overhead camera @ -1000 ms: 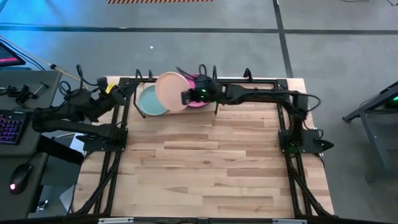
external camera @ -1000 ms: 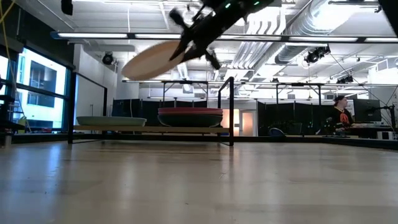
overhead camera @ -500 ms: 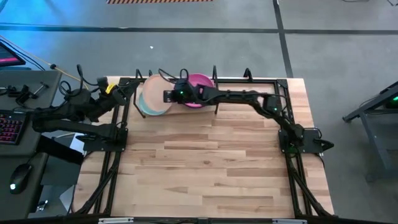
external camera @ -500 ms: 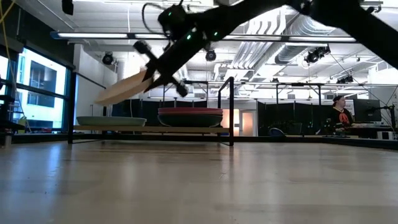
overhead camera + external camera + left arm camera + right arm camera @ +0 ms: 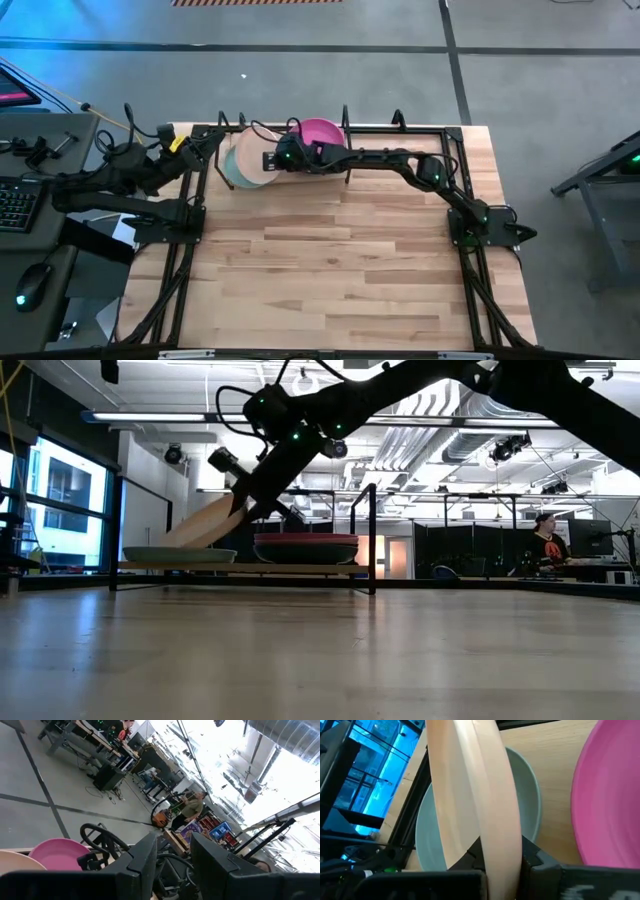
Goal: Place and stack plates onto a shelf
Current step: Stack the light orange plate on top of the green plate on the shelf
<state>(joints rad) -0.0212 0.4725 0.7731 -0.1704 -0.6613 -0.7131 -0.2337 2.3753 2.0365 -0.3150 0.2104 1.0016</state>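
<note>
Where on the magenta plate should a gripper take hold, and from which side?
Grip the magenta plate by its rim on the table-centre side. It lies flat on the shelf atop a stack, so only the rim offers an edge, and rods stand behind it.

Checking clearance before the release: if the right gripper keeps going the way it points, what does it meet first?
Probably the light teal plate on the shelf: the right gripper slants down toward it, holding the cream plate just above it.

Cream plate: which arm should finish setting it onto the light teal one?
Right. The right gripper already holds the cream plate tilted over the light teal plate on the shelf. The left gripper waits at the table's left edge, holding nothing.
</note>
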